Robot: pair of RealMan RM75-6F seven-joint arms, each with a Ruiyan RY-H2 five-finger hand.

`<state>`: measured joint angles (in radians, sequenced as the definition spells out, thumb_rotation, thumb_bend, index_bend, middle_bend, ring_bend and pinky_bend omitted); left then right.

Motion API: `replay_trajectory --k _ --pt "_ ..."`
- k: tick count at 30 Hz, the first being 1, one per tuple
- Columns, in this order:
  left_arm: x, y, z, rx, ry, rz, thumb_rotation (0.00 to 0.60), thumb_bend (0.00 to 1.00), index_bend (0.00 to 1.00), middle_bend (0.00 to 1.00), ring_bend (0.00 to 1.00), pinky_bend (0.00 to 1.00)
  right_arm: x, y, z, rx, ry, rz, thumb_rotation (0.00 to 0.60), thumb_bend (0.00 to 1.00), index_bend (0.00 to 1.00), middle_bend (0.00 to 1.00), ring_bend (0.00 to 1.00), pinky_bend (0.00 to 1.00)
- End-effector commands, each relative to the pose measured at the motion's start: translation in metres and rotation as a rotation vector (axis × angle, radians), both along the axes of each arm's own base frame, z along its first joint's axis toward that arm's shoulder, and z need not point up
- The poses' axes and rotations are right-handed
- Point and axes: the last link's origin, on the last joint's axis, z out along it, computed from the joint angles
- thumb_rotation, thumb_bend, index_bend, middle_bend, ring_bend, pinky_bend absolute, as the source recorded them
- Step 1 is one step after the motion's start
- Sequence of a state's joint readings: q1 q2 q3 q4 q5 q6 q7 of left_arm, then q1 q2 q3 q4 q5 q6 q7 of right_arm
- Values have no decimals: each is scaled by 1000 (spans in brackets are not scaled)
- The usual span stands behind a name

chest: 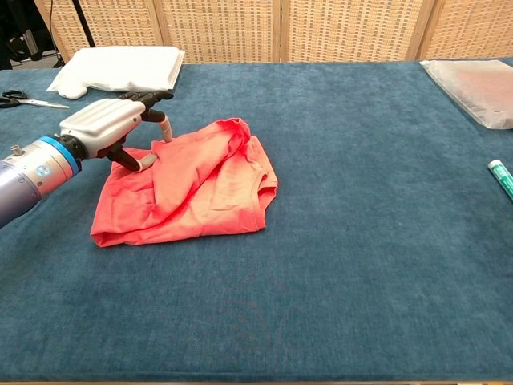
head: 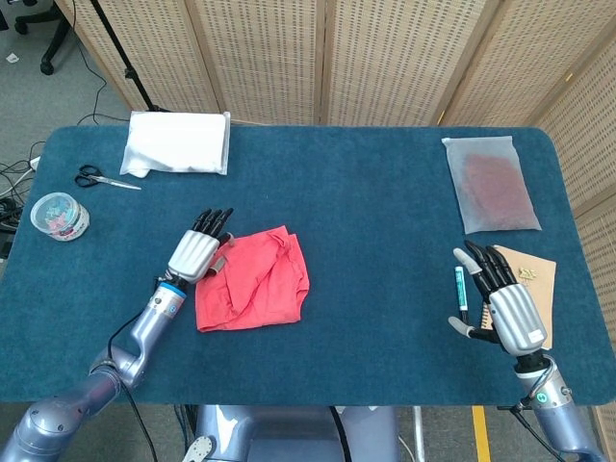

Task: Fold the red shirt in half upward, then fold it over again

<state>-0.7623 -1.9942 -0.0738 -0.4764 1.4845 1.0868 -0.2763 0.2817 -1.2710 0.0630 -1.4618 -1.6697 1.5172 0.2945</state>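
1 red shirt (head: 252, 279) lies rumpled at centre left of the frame, soft, light and likely to slump; left hand (head: 196, 255), fingers curled, touches its upper left edge, the likeliest hold; right hand (head: 502, 300) spread, empty

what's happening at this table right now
A two-armed robot is folding a red shirt on a blue table. The shirt lies in a rumpled, partly folded heap. The left hand reaches over the shirt's upper left corner, fingertips at the cloth; a grip isn't clear. The right hand rests open beside a marker, away from the shirt.
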Motion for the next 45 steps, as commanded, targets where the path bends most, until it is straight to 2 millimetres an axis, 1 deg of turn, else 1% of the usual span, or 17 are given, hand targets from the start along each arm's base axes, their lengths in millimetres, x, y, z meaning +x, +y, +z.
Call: replay_trajectory --k 1,8,15,20,23,26,28,31,36,45 --pt "2 0 -2 -4 -2 -1 600 461 487 0 0 0 0 0 0 0 0 0 600 0 0 0 0 4" --pt "3 -1 -3 7 -1 -5 600 520 532 0 0 0 0 0 1 -1 -5 1 600 0 0 0 0 4" --pt "4 0 -1 20 -9 -8 600 549 653 0 0 0 1 1 1 -1 -6 4 600 0 0 0 0 4" --pt "10 -2 5 37 -46 -44 600 557 674 0 0 0 1 1 2 -2 -7 4 600 0 0 0 0 4" --pt "17 -4 13 53 -64 -99 600 558 682 0 0 0 1 1 2 -3 -8 4 600 0 0 0 0 4" --pt "30 -8 22 78 -65 -193 600 558 683 0 0 0 1 1 2 -4 -9 6 600 0 0 0 0 4" --pt "34 -10 25 86 -56 -231 600 557 683 0 0 0 1 2 3 -4 -9 6 600 0 0 0 0 4" --pt "46 -16 29 102 -26 -323 600 557 683 0 0 0 2 2 3 -3 -11 7 600 0 0 0 0 4" --pt "63 -26 25 106 21 -428 600 555 683 0 0 0 2 3 3 -3 -13 12 600 0 0 0 0 4" --pt "86 -42 5 79 135 -585 600 551 683 0 0 0 2 4 5 -4 -19 11 600 0 0 0 0 4"
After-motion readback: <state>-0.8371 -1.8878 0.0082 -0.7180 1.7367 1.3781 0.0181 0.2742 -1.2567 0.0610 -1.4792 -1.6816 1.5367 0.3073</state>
